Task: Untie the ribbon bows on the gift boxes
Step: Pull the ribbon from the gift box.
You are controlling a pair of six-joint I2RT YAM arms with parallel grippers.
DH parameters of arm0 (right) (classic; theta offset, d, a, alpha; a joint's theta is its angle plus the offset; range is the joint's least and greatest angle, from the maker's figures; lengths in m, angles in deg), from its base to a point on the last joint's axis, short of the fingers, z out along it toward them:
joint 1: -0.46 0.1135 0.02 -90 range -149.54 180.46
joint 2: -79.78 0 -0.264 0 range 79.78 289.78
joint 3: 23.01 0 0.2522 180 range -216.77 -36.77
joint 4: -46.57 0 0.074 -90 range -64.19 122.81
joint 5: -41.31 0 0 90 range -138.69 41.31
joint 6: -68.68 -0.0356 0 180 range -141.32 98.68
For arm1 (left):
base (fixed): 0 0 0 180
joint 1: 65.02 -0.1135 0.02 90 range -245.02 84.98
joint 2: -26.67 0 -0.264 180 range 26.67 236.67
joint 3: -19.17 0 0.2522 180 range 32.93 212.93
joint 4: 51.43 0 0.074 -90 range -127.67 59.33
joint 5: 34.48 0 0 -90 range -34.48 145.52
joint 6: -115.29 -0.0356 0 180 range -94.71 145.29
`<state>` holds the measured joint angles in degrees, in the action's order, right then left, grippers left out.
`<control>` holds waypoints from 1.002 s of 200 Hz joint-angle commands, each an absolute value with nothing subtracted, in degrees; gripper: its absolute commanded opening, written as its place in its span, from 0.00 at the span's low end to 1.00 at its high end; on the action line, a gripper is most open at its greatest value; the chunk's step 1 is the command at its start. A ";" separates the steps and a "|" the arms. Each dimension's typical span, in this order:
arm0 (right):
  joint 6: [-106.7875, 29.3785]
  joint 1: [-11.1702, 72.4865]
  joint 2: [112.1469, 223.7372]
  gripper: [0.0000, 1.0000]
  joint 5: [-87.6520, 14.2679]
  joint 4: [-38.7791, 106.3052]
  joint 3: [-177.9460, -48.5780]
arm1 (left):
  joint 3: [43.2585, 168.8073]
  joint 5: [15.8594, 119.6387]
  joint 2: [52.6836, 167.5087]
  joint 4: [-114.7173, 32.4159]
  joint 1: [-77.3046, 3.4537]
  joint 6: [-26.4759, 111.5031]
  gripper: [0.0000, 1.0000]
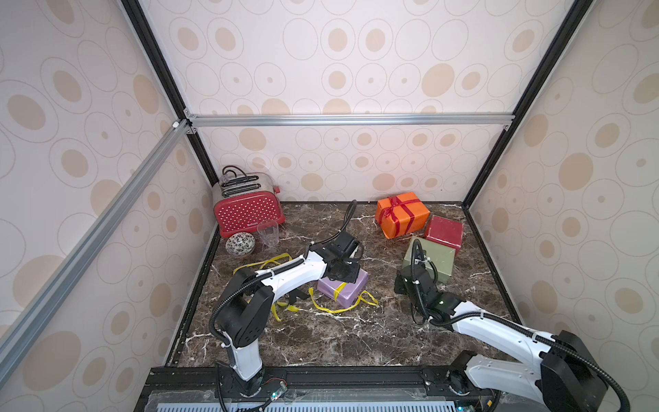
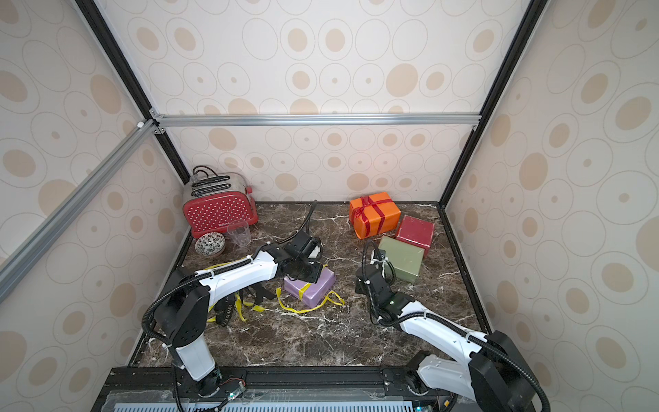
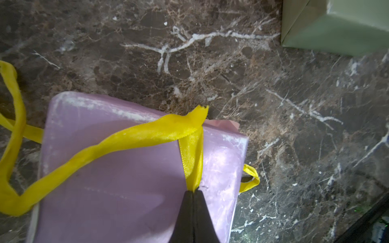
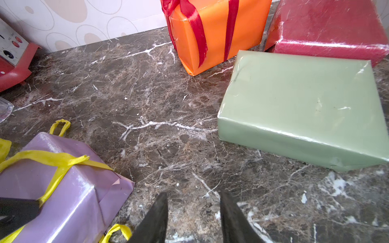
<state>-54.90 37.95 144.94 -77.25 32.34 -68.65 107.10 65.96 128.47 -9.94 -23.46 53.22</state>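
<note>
The lilac gift box (image 3: pixel 115 168) lies mid-table with a yellow ribbon (image 3: pixel 147 134) loosely crossed over its top; loops trail onto the marble (image 1: pixel 342 309). My left gripper (image 3: pixel 193 190) is shut on one strand of that yellow ribbon, right above the box top. My right gripper (image 4: pixel 193 195) is open and holds nothing, low over bare marble between the lilac box (image 4: pixel 63 189) and the olive green box (image 4: pixel 301 105). The orange box (image 1: pixel 402 214) at the back carries a tied red ribbon bow (image 1: pixel 392 207). Beside it sits the dark red box (image 1: pixel 444 232), bare of ribbon.
A second yellow ribbon (image 1: pixel 264 264) and a black lettered ribbon (image 2: pixel 228 310) lie loose under my left arm. A red dotted toaster (image 1: pixel 249 210), a clear cup (image 1: pixel 268 232) and a patterned bowl (image 1: pixel 240 244) stand at the back left. Papered walls enclose three sides.
</note>
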 commanded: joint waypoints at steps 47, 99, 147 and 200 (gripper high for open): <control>-55.38 37.17 146.69 0.42 -75.81 31.11 -70.25 | 104.87 72.20 123.15 -19.74 -26.07 59.93 0.00; -55.63 36.51 147.62 0.42 -74.32 30.64 -70.94 | 103.84 73.56 120.46 -25.35 -26.66 64.06 0.00; -55.56 35.87 147.71 0.42 -73.83 30.48 -71.04 | 103.33 73.44 116.79 -31.48 -27.10 67.33 0.00; -55.50 35.26 148.32 0.42 -72.78 30.27 -71.33 | 107.83 70.31 112.36 -30.42 -27.14 67.13 0.00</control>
